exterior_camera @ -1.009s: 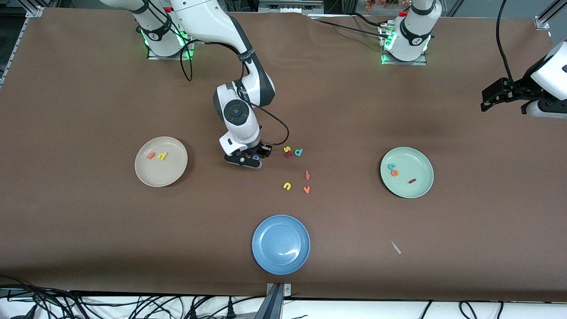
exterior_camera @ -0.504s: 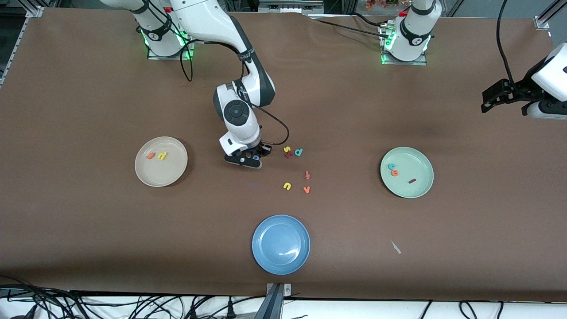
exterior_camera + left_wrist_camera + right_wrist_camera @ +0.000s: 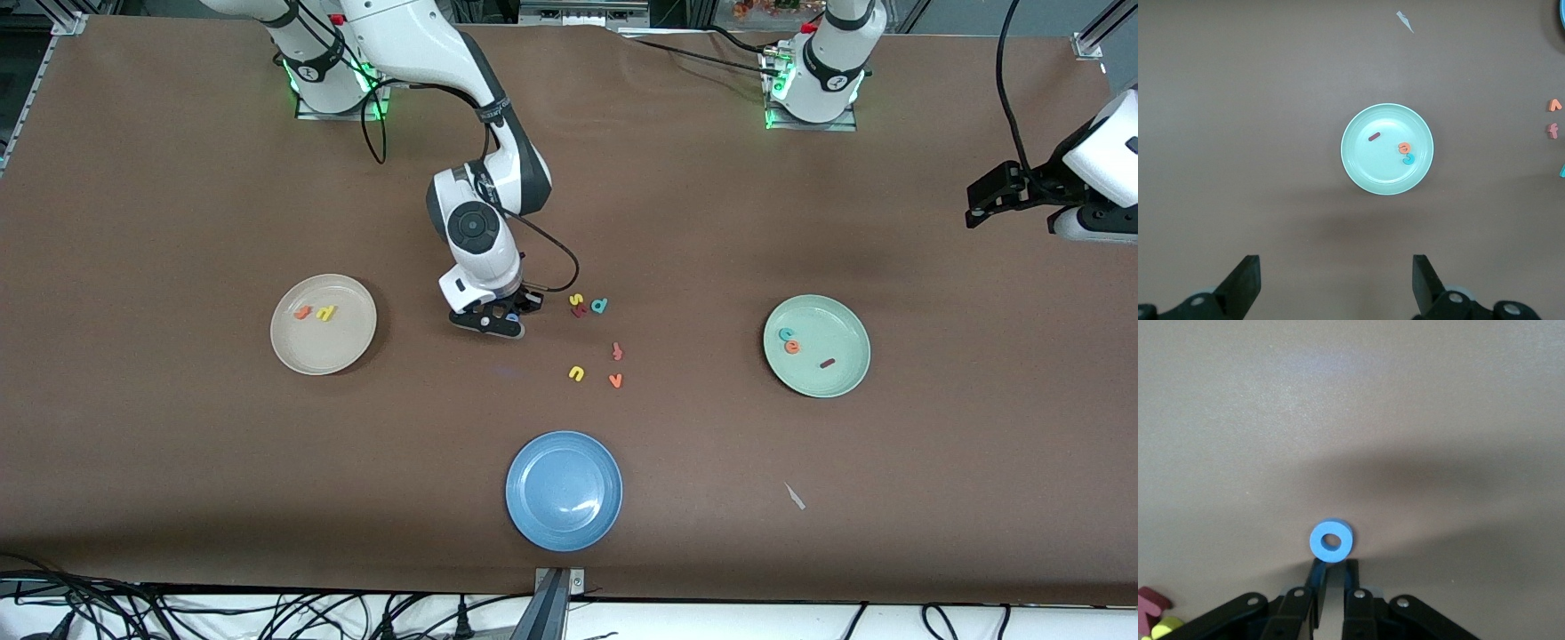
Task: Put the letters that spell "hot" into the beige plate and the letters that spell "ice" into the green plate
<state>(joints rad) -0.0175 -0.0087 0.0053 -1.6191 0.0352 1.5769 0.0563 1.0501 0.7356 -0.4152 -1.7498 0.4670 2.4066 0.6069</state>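
Fully visible blue o [image 3: 1331, 541] on table at right gripper [image 3: 508, 313], fingertips in view

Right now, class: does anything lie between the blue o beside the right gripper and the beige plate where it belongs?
Nothing visible does. The right gripper is nearly shut just beside the blue o; bare table lies from there to the beige plate.

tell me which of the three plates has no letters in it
The blue plate, nearest the front camera, is bare. The beige plate holds two letters and the green plate holds three.
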